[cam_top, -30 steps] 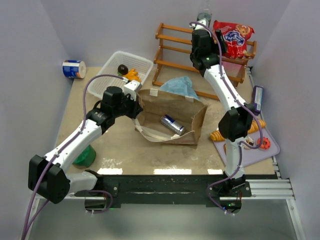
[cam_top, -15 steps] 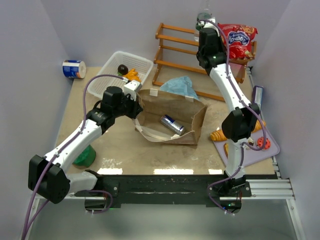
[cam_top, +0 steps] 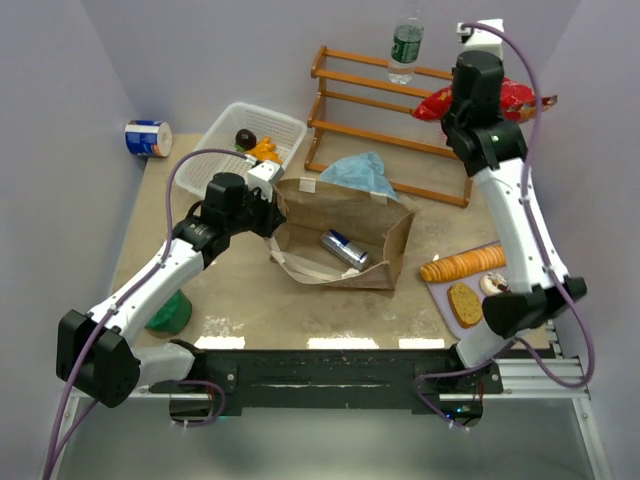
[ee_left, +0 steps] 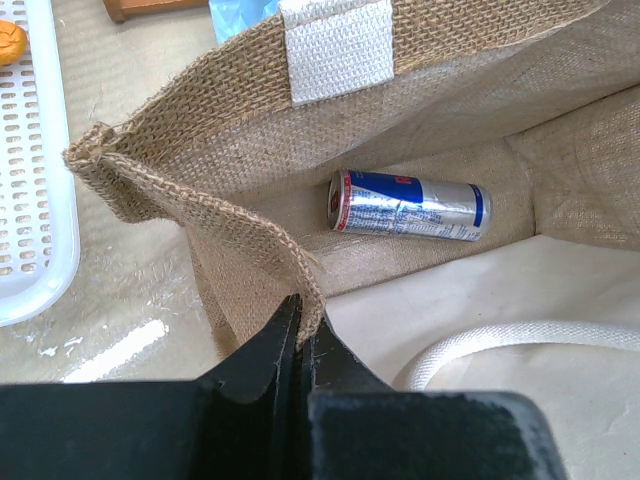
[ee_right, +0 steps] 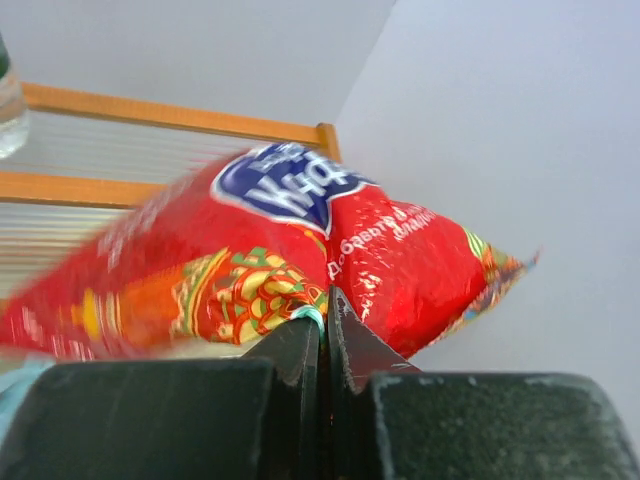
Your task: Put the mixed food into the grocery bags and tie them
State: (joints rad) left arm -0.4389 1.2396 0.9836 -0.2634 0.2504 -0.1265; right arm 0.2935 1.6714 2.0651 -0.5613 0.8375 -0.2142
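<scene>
Between the shut fingers of the right gripper (ee_right: 325, 322), the lower edge of the red crisp packet (ee_right: 300, 240) is pinched. The packet is seen as glossy and puffed, red with a blue-and-white logo at the top and yellow and green artwork just above the fingertips. Its left part is blurred in the wrist view. Behind it and to the left of the gripper, the rails of the wooden rack (ee_right: 150, 115) are visible. The clear bottle (cam_top: 405, 42) with its green label is stood on the rack's top rail, further to the left.

The left gripper (ee_left: 301, 322) is closed tightly on the frayed rim of the brown bag (ee_left: 230, 130), so that one corner of the opening is held up. The bag is shown in the wrist view as coarse, woven and tan, with a white webbing patch (ee_left: 335, 50) on its far rim and a white rope handle (ee_left: 520, 340) lying inside. Ahead of these fingers, on the bag's floor, the soda can (ee_left: 408, 205) is laid on its side, silver with blue and red print.

Beyond the brown bag, the light blue plastic bag (cam_top: 360, 172) is crumpled against its far side. To the left of the left gripper, a dark and an orange piece of produce (cam_top: 256, 146) are held in the white basket (cam_top: 225, 135). Well below the right gripper, bread slices (cam_top: 463, 265) and a mushroom (cam_top: 492, 284) are laid on a purple tray (cam_top: 445, 292).
</scene>
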